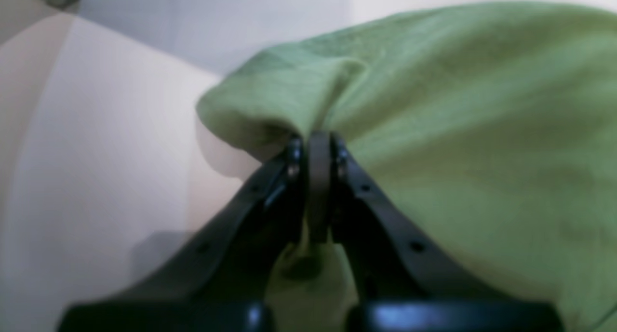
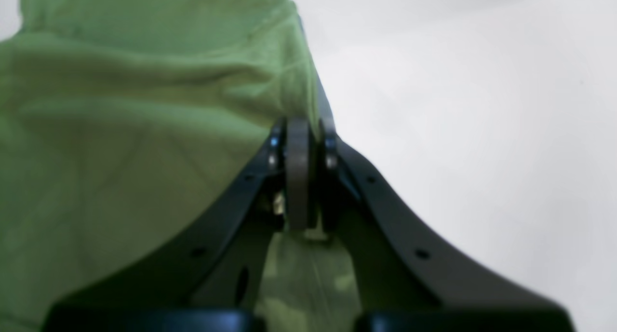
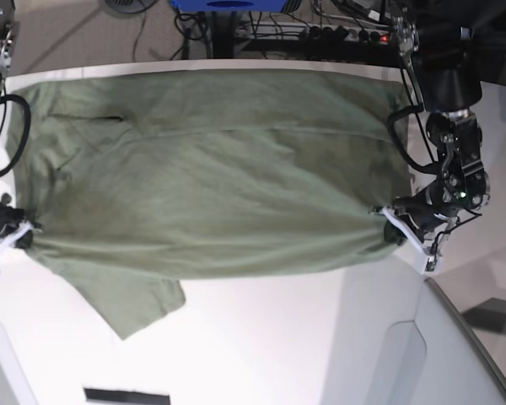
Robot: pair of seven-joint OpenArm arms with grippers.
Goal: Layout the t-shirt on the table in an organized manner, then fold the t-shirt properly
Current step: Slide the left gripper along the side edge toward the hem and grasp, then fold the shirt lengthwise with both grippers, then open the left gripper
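T-shirt is soft, light and floppy; left tool and right tool each pinch an edge above the surface.

White table — olive t-shirt spread across it, sleeve trailing

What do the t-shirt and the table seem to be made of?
The t-shirt looks like soft matte knit fabric, probably cotton: it wrinkles and sags between the left gripper and right gripper. The table looks like smooth, hard white laminate or plastic with a faint sheen; which one is unclear.
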